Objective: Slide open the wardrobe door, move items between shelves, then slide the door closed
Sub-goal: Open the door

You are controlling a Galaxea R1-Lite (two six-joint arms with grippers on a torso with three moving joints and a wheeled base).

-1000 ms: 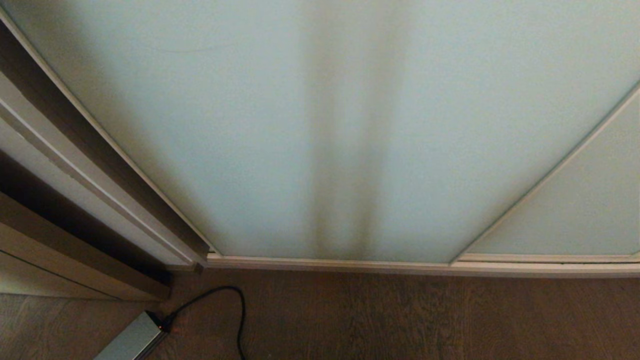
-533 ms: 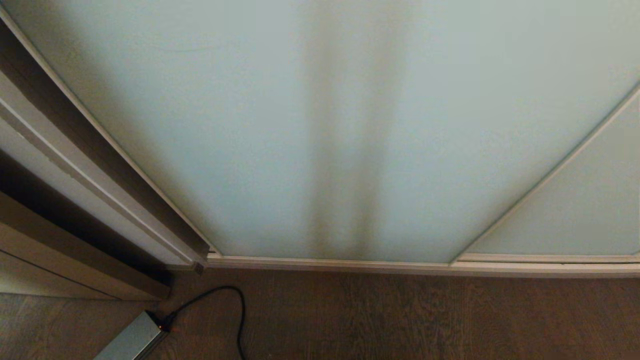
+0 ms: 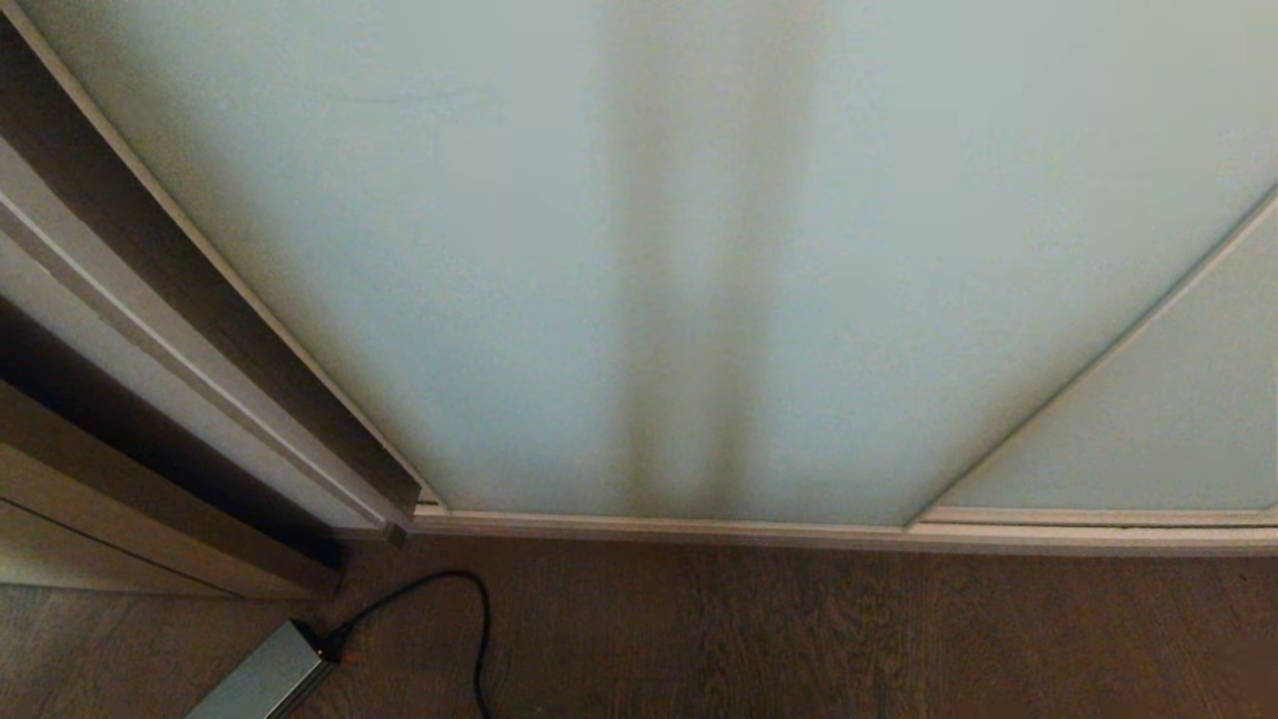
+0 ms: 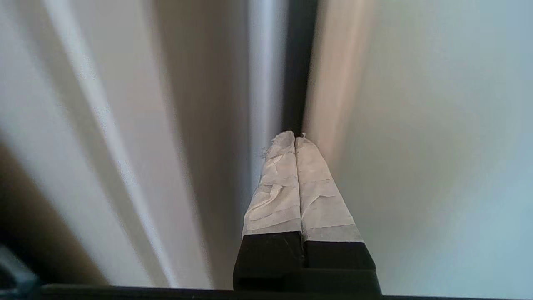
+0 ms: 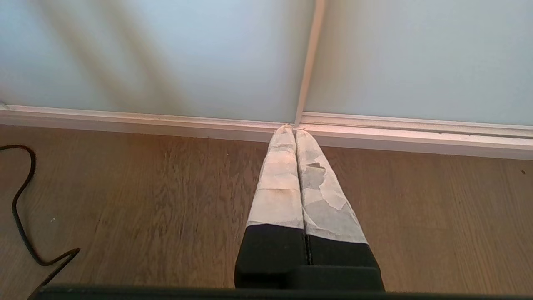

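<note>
A black cable (image 3: 479, 619) and a flat silver-grey box (image 3: 262, 679) lie on the dark wood-plank floor (image 3: 799, 639) before the slightly open wardrobe. The tall frosted blue-green glass sliding door (image 3: 619, 250) stands upright, long axis vertical, against the pale frame (image 3: 200, 330). The left gripper (image 4: 295, 135), tape-wrapped fingers pressed together and empty, points at the door's edge. The right gripper (image 5: 294, 128), likewise closed and empty, hangs over the floor.

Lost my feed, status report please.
Left gripper shut, tips at door edge gap. Right gripper shut, parked low. Sliding wardrobe door open a crack. Cable on floor.
</note>
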